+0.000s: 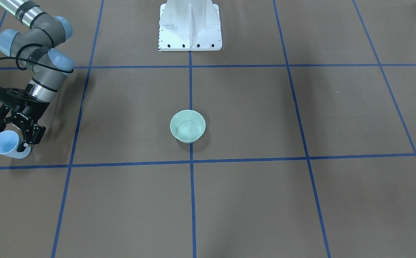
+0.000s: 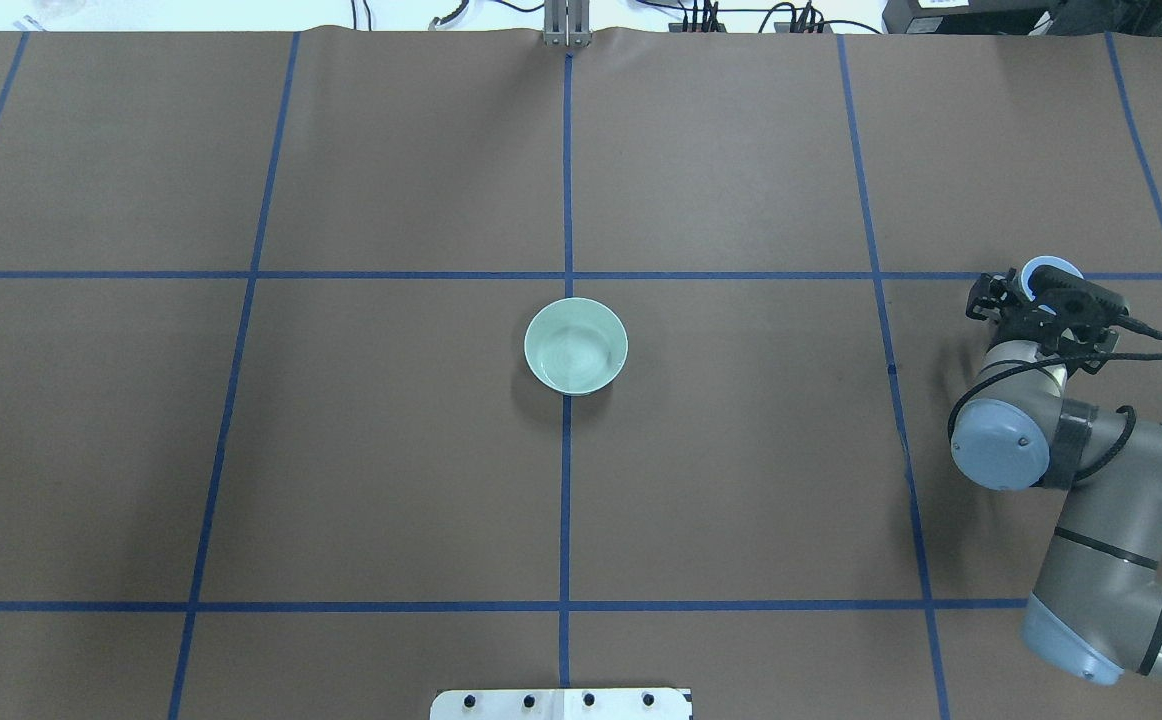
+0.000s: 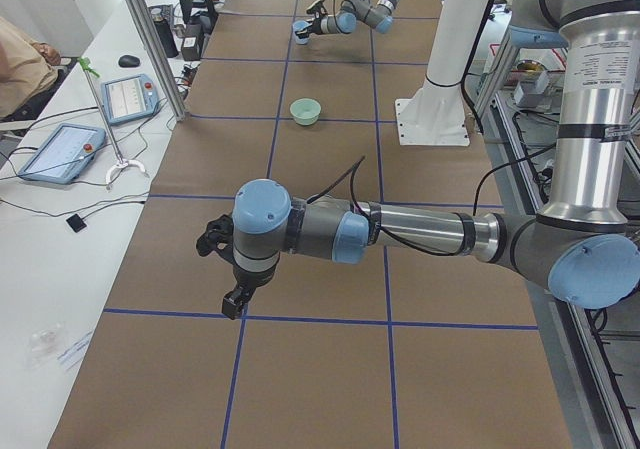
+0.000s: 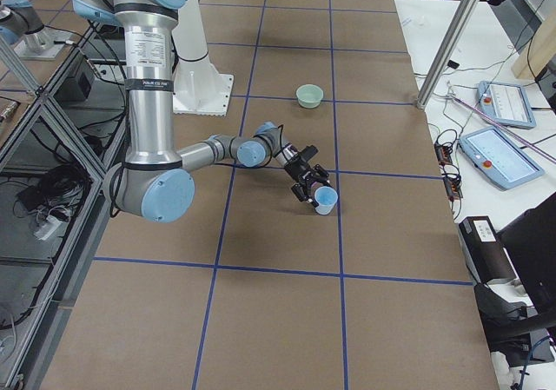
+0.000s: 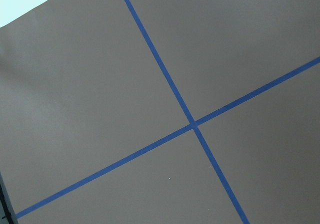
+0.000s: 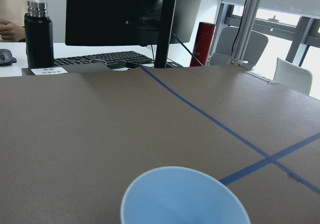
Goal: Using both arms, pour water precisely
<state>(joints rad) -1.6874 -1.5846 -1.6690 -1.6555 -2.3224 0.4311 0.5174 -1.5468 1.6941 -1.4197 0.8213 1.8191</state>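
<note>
My right gripper (image 1: 13, 139) is open around a light-blue cup (image 1: 4, 142) at the table's right end, at or just above the surface. The gripper also shows in the overhead view (image 2: 1041, 292) and the exterior right view (image 4: 314, 190). The cup's rim fills the bottom of the right wrist view (image 6: 185, 196); I cannot tell if it holds water. A pale green bowl (image 2: 576, 346) stands at the table's centre with faint ripples inside. My left gripper (image 3: 226, 271) shows only in the exterior left view, over bare table; it is open.
The white pedestal base (image 1: 190, 27) stands at the robot's side of the table. Blue tape lines (image 2: 566, 450) grid the brown table cover. Tablets and cables (image 3: 60, 149) lie on the white bench along the far edge, with a keyboard and black bottle (image 6: 39, 34) beyond.
</note>
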